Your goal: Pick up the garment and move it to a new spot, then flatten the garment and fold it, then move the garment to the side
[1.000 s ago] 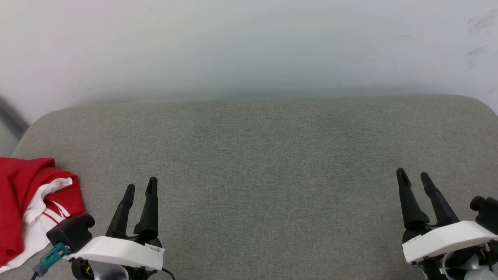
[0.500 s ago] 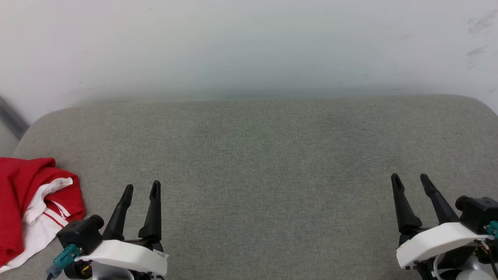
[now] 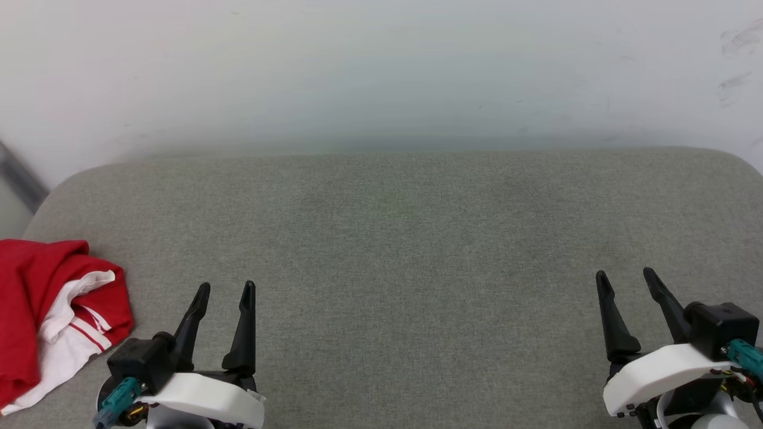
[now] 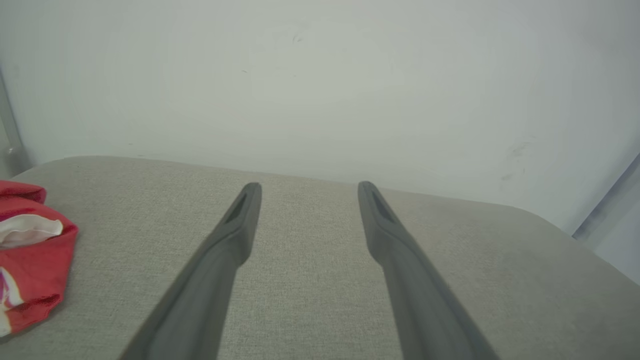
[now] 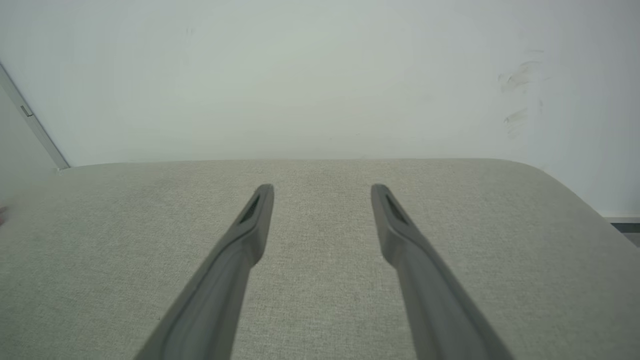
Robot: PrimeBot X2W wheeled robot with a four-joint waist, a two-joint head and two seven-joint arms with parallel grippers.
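The garment (image 3: 42, 310), red with white and red-striped trim, lies bunched at the left edge of the grey cushion (image 3: 393, 238); its lettering is hidden. In the left wrist view the garment (image 4: 30, 260) sits at the far left. My left gripper (image 3: 226, 289) stands open and empty to the right of the garment, apart from it. Both of its fingers (image 4: 240, 220) point over bare cushion. My right gripper (image 3: 626, 277) is open and empty at the lower right, its fingers (image 5: 255, 220) also above bare fabric.
A pale wall (image 3: 381, 71) rises right behind the cushion's rounded back edge. A grey strip (image 3: 21, 179) runs down the wall at the far left. The cushion's corners curve away at left and right.
Both grippers have drawn back a little toward the bottom of the head view and turned straighter. The left one has shifted slightly right. The garment has not moved.
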